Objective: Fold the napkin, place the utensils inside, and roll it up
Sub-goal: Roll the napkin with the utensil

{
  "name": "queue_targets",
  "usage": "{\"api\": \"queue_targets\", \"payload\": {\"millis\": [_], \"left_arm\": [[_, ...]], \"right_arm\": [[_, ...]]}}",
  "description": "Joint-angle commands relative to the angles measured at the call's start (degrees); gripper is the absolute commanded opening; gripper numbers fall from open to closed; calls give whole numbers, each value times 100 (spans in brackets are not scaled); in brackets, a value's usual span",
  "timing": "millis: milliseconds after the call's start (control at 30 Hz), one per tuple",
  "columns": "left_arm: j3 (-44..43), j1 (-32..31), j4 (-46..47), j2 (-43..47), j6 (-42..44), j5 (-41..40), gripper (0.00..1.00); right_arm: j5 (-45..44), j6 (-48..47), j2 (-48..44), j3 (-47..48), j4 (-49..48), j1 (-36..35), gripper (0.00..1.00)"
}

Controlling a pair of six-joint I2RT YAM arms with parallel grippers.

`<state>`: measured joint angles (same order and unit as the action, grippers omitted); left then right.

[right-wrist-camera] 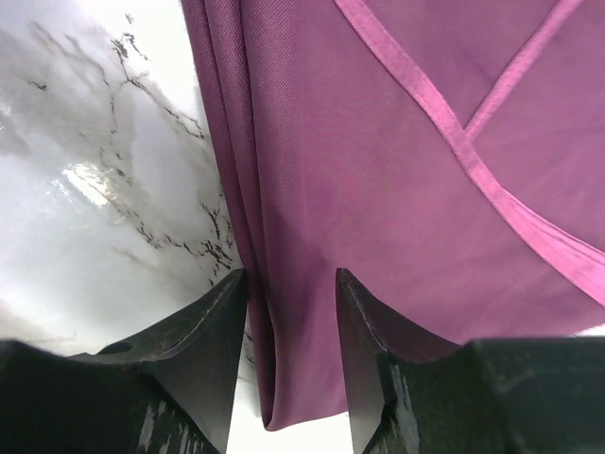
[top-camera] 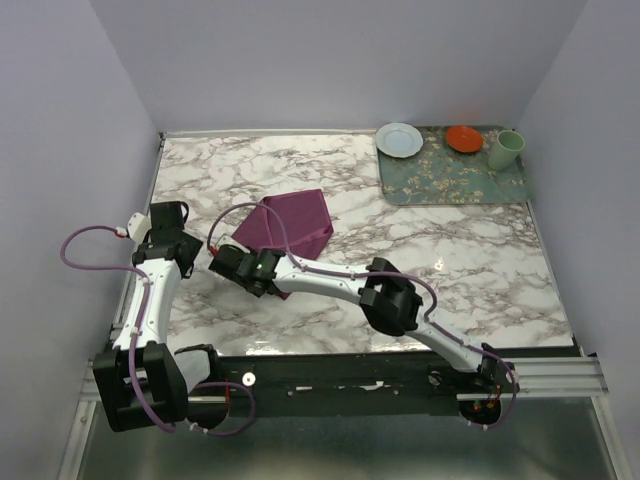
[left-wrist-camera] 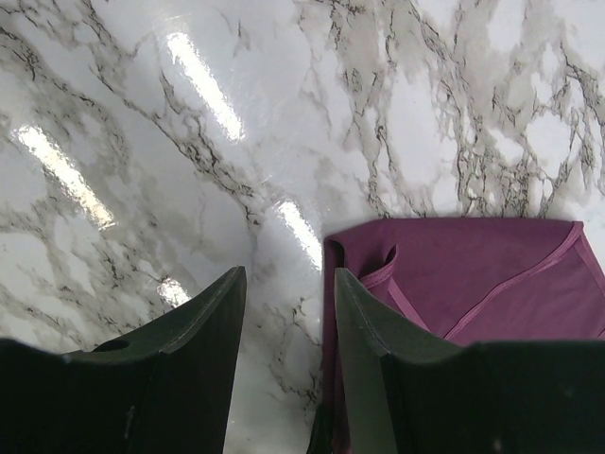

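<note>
The plum-purple napkin (top-camera: 290, 222) lies folded on the marble table, its lighter hems crossing on top. My right gripper (right-wrist-camera: 291, 279) is open and straddles the napkin's (right-wrist-camera: 397, 189) rolled near edge, one finger over marble and the other over cloth. In the top view it (top-camera: 218, 258) sits at the napkin's near-left corner. My left gripper (left-wrist-camera: 288, 284) is open just left of the napkin (left-wrist-camera: 473, 274), with bare marble between its fingers and the right finger along the cloth's edge. In the top view this gripper (top-camera: 190, 255) is close beside the right one. The utensils are out of view.
A green floral mat (top-camera: 450, 180) lies at the back right, bearing a white plate (top-camera: 399, 139), an orange dish (top-camera: 464, 138) and a green cup (top-camera: 506, 149). Walls close in the table on three sides.
</note>
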<state>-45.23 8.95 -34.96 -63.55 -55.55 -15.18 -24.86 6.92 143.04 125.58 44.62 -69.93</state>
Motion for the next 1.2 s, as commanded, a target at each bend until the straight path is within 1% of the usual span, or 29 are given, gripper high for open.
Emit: {"api": "queue_targets", "payload": {"millis": [0, 233, 333, 433, 633, 733, 833, 867, 933, 967, 1033, 1067, 1100, 1167], "left_arm": [[-29, 45, 24, -35, -44, 50, 51], [-38, 72, 42, -105, -53, 129, 52], [-47, 81, 42, -88, -52, 112, 52], [-38, 124, 24, -70, -70, 59, 51], [-30, 274, -2, 0, -79, -3, 52], [23, 300, -2, -8, -105, 15, 51], [14, 309, 7, -26, -79, -11, 52], [15, 318, 7, -17, -61, -20, 52], [50, 318, 15, -43, -70, -29, 52], [76, 318, 7, -35, -79, -12, 52], [111, 327, 33, -61, -79, -11, 52], [120, 318, 24, -79, -79, -20, 52], [129, 327, 33, -79, -70, -29, 52], [138, 335, 24, -87, -70, -20, 52]], "right_arm": [[-862, -199, 576, -367, 373, -187, 52], [-1012, -340, 716, -174, 416, -328, 50], [-1003, -331, 769, -183, 433, -416, 46], [-959, -323, 839, -218, 416, -442, 45], [-836, -349, 848, -472, 126, -434, 43], [-775, -366, 900, -561, -41, -434, 39], [-748, -367, 945, -526, -59, -434, 33], [-731, -367, 945, -543, -67, -434, 28], [-678, -367, 936, -622, -147, -416, 24], [-652, -358, 927, -622, -147, -407, 17], [-581, -323, 910, -640, -164, -355, 10], [-546, -314, 892, -640, -164, -337, 3], [-520, -305, 840, -666, -182, -328, 1], [-388, -288, 761, -736, -217, -276, 0]]}}
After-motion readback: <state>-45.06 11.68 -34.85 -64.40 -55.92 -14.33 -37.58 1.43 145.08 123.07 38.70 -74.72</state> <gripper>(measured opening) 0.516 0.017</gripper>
